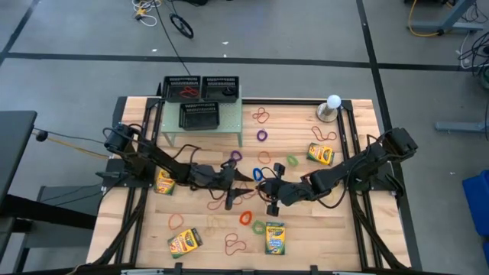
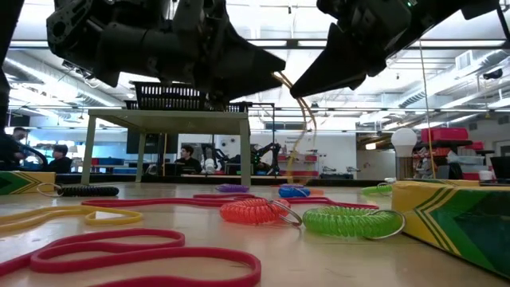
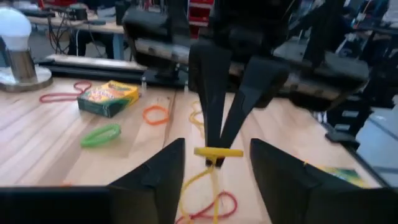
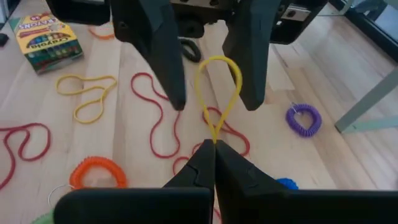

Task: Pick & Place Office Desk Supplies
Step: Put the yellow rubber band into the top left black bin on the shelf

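Thin yellow rubber-band loop [image 4: 219, 93], held mid-air over table centre.
Right gripper [image 4: 214, 149] pinches it shut; left gripper [image 4: 208, 102] open, fingers astride the loop. High view hides the band.

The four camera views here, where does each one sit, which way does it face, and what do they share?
High view: above the table, looking down at a slant; both arms show, left gripper facing right gripper mid-table.
Low view: at table-top height, looking level across coiled bands into the room; both arms hang in from above.
Left wrist view: on the left arm, looking past its own open fingers at the right gripper.
Right wrist view: on the right arm, over its shut fingers at the left gripper.
Shared: both wrist views show the yellow rubber band pinched by the right gripper.
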Motion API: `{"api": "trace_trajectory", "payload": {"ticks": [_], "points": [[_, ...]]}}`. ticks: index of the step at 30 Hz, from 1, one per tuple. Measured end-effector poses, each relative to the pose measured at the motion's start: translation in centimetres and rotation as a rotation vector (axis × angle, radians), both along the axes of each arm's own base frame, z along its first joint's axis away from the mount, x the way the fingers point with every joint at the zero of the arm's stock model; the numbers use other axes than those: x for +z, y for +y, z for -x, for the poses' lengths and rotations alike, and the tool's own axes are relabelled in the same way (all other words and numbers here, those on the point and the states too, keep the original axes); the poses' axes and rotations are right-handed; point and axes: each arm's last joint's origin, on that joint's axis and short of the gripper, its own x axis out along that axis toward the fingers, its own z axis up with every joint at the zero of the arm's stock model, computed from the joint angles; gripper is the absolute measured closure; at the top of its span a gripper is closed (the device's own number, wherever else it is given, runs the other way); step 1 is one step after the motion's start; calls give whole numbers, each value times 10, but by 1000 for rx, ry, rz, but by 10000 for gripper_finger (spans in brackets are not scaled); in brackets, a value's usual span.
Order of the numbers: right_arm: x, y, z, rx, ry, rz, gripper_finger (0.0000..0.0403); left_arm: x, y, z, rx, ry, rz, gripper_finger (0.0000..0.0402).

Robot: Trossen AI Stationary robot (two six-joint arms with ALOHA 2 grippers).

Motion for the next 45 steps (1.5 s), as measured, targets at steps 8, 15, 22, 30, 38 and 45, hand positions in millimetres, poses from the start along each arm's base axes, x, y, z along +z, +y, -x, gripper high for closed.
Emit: {"api": "trace_trajectory", "payload": {"ticks": [8, 15, 22, 30, 38, 45], "points": [[4, 1, -3, 7, -49, -10, 397, 2, 3, -1, 5, -14, -16, 378], [5, 1, -3, -41, -70, -20, 323, 33, 10, 8, 42, -51, -77, 393], [5, 1, -3, -49, -71, -16, 237, 77, 26, 39, 208, 21, -168, 394], [5, -2, -3, -77, -75, 48, 237, 132, 59, 92, 448, -10, -217, 394], [6, -4, -3, -86, -74, 73, 330, 175, 114, 147, 791, -92, -295, 394], [6, -4, -3, -83, -73, 76, 397, 207, 162, 171, 1017, -26, -409, 394]]}}
